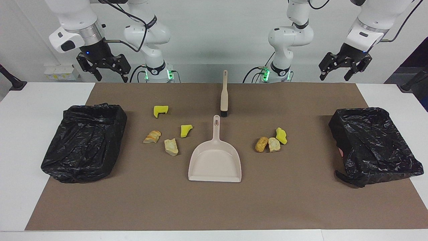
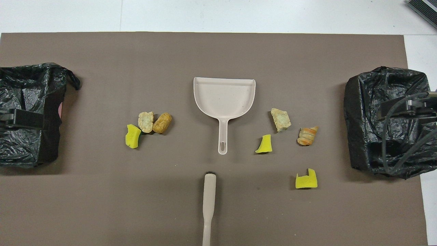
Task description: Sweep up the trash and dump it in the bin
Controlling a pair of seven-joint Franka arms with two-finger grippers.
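A pale wall backs a white table (image 1: 33, 100) under a brown mat (image 1: 214, 207). Both grippers hang wide open and empty, the left gripper (image 1: 342, 72) and right gripper (image 1: 107, 74) high above the black bins. One brush (image 1: 224, 97), then seven trash (image 1: 170, 146) chunks flanking one dustpan (image 1: 215, 160), between two black bins (image 1: 83, 144).

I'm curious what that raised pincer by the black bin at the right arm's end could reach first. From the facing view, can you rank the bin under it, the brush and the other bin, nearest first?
From the right pincer, which is open:
1. Nearby bin, at the right arm's end, below it.
2. Brush, mid-table, close to the robots.
3. Other bin, at the left arm's end.
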